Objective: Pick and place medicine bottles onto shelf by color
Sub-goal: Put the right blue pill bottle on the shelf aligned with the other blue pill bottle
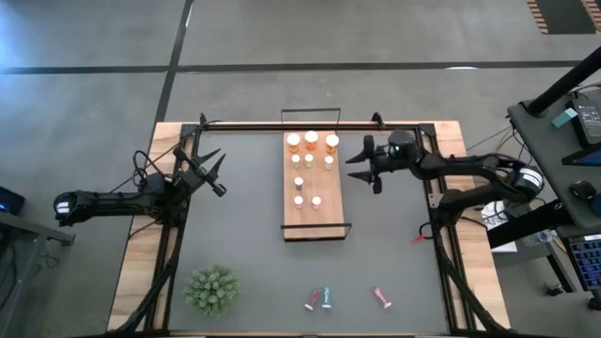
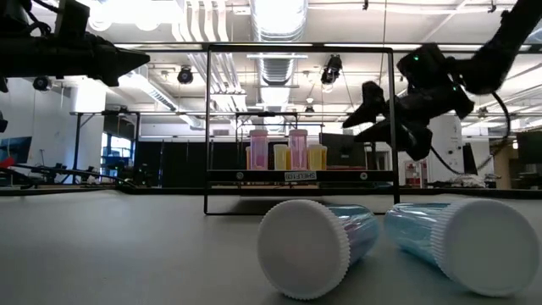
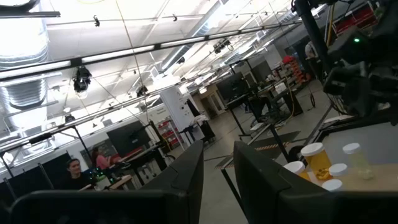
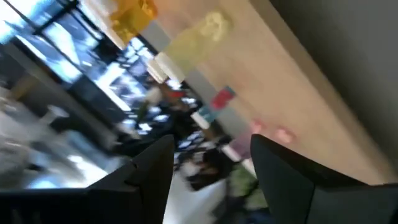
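Observation:
The light-wood shelf [image 1: 331, 212] lies mid-table with its black wire frames at the short ends. Standing on it are orange bottles [image 1: 311, 140] at the far end, then yellowish ones [image 1: 309, 161], then pink ones [image 1: 300, 200]. Three bottles lie on their sides near the table's near edge: a pink one [image 1: 311, 300], a teal one [image 1: 327, 298] and a pink-red one [image 1: 380, 298]. Two of them show close in the low view [image 2: 318, 246]. My left gripper [image 1: 218, 172] is open and empty, left of the shelf and above the table. My right gripper [image 1: 357, 169] is open and empty, just right of the shelf's far half.
A green spiky plant [image 1: 212, 288] stands at the near left of the table. A black frame rail [image 1: 282, 123] runs along the far edge. The grey tabletop [image 1: 235, 235] between shelf and plant is bare. People and desks show in the room behind.

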You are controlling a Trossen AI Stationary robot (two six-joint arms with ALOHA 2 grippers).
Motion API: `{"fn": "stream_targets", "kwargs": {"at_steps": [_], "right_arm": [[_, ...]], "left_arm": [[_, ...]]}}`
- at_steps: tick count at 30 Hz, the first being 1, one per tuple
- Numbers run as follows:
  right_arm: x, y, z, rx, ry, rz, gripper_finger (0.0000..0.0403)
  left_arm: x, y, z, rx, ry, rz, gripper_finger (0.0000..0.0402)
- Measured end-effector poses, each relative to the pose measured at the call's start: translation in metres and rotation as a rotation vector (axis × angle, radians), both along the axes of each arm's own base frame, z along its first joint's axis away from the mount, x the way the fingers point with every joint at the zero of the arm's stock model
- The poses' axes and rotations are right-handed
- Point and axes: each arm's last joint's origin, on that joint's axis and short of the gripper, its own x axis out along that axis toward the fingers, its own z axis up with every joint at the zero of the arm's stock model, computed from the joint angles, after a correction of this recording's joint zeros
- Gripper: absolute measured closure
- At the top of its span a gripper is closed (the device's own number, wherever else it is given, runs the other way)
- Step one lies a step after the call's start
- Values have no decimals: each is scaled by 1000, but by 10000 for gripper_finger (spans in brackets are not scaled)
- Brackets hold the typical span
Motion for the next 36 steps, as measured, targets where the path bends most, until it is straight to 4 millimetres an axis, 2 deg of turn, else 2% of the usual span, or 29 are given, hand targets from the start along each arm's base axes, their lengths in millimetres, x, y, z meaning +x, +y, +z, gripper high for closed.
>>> {"fn": "stream_targets", "kwargs": {"at_steps": [7,11,15,21,27,36], "right_arm": [[-3,-1,48,-260,237,227,200],[-7,8,77,-301,412,390,200],[-4,22,93,-288,574,516,200],[9,51,99,-273,665,655,200],[9,76,101,-207,815,530,200],[22,127,94,-180,912,540,200]], "left_arm": [[0,0,0,0,0,0,330],[0,0,0,0,0,0,330],[0,0,0,0,0,0,330],[0,0,0,0,0,0,330],[0,0,0,0,0,0,330],[0,0,0,0,0,-1,330]]}}
